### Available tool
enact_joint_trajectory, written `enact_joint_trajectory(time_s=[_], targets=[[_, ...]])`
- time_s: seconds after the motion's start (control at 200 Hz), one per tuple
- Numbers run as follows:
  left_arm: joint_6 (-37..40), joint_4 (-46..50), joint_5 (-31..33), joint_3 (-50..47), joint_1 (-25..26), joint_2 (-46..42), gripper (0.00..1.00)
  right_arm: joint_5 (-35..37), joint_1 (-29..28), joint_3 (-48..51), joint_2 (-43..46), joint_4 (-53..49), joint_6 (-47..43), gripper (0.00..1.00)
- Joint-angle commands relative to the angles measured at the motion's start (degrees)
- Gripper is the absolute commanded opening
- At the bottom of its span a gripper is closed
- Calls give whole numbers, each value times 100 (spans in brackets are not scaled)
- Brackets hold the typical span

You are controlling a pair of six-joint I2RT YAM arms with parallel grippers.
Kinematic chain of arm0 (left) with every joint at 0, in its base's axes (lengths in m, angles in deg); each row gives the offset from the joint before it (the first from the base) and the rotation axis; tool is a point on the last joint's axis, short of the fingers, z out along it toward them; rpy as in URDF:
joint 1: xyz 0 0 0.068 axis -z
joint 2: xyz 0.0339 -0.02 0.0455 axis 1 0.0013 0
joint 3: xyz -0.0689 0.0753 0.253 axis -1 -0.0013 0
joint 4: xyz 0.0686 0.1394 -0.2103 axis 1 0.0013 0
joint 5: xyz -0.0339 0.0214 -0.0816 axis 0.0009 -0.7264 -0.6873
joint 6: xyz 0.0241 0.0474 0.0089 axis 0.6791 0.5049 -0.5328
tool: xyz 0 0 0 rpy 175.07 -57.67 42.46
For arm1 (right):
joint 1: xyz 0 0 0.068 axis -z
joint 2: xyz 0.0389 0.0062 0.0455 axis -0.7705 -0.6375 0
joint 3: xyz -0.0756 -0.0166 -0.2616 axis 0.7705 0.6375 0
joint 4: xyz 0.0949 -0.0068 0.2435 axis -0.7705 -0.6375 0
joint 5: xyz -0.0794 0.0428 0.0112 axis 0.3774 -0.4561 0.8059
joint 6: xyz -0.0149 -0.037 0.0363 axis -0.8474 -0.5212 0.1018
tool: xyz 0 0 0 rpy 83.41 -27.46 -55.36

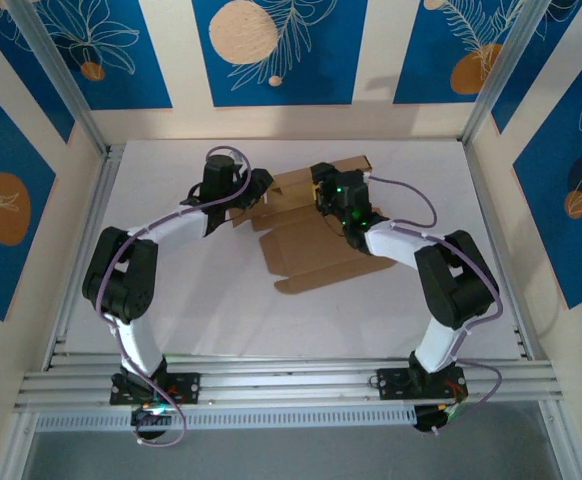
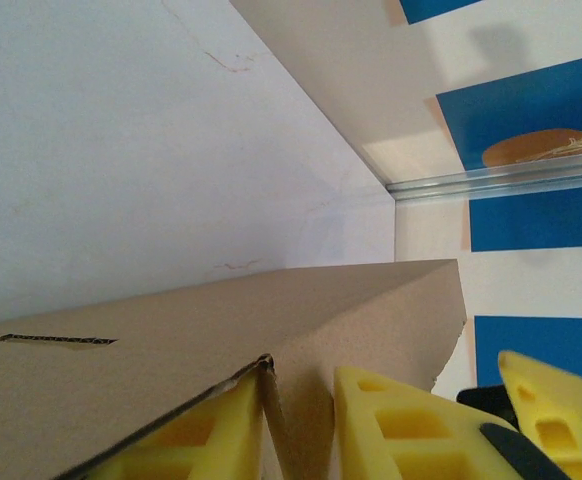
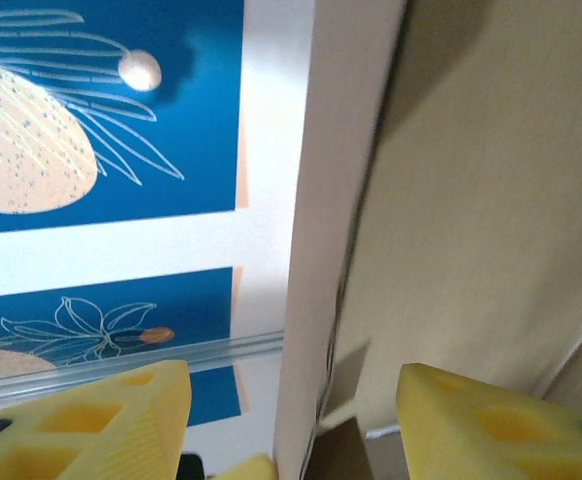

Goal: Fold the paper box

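The top external camera is looking steeply down from high behind the near edge of the table (image 1: 191, 300), taking in all of it. Both wrist cameras are sitting almost against the paper box (image 2: 271, 310) (the right one nearer still), facing outward toward the blue-patterned walls (image 3: 101, 100), and sharing that cardboard with the overhead view.

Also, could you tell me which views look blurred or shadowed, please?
Top external: sharp, evenly lit, soft shadows on the white table. Left wrist: plain brown corrugated cardboard box in focus. Right wrist: the box too close, blurred and dim.
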Motion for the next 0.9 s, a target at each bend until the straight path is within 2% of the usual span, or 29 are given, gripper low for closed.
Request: enact_joint_trajectory(time_s=[0.0,0.205,0.33,0.635,0.72,0.895], targets=[[103,34,-12,87,49,-125,24,-536,287,-231,55,-154,-516,61],[125,96,-6,124,70,-140,23,-712,456,-606,-78,-642,-762,65],[144,130,-6,137,86,-139,23,-843,482,-750,-332,-208,-764,61],[179,241,-21,165,88,-99,21,-834,499,-898,-588,-311,-831,50],[180,254,-40,193,88,-91,21,-847,510,-916,-704,-163,-752,43],[261,370,-43,220,84,-128,21,-773,512,-799,-850,341,-456,18]])
